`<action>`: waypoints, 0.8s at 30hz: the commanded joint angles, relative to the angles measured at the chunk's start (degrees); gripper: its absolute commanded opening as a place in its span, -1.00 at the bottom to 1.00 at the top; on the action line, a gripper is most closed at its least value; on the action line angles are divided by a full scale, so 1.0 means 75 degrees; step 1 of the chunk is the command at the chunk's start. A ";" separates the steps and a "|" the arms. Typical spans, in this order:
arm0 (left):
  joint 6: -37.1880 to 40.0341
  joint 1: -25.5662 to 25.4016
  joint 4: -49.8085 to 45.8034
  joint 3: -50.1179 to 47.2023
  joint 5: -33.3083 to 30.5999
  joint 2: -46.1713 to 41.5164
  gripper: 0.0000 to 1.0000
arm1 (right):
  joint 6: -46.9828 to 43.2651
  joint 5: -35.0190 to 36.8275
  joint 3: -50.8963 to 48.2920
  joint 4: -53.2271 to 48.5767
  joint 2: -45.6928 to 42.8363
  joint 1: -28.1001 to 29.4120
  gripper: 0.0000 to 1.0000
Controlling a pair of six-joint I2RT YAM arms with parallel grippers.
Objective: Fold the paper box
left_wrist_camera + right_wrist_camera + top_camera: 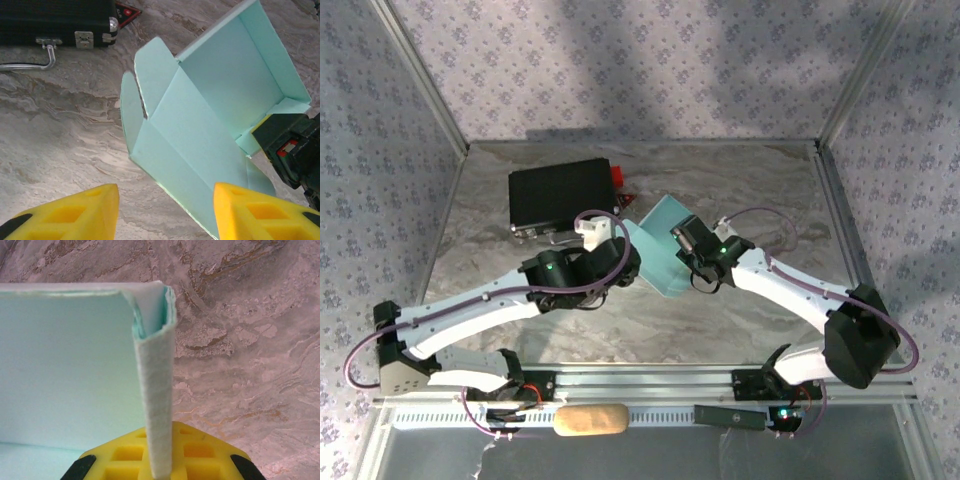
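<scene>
Paper box point(200, 100) sits half-formed on the counter point(740, 320) between both arms. One side wall is pinched by the right end effector point(161, 460); the left end effector point(165, 205), spread apart, faces the loose flaps just ahead, nearer them.

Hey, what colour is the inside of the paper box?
The paper box is pale mint blue inside, clearest in the left wrist view.

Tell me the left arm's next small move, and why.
Probably the left gripper should ease forward and close on the loose panel of the paper box: its jaws stand open near it, while the right gripper pinches a folded wall.
</scene>
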 commanded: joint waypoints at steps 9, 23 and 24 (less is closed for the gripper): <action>-0.0279 -0.0036 0.0538 -0.0020 0.0259 0.0604 -0.24 | 0.0582 0.0262 -0.0244 0.0083 -0.0207 0.0039 -1.00; -0.0166 -0.0023 0.0061 0.0121 0.0005 0.0711 -1.00 | 0.0832 0.0041 -0.0399 0.0209 -0.0331 0.0078 -1.00; -0.0136 -0.0013 -0.0059 0.0182 -0.0018 0.0733 -1.00 | 0.0815 0.0030 -0.0381 0.0185 -0.0352 0.0085 -0.96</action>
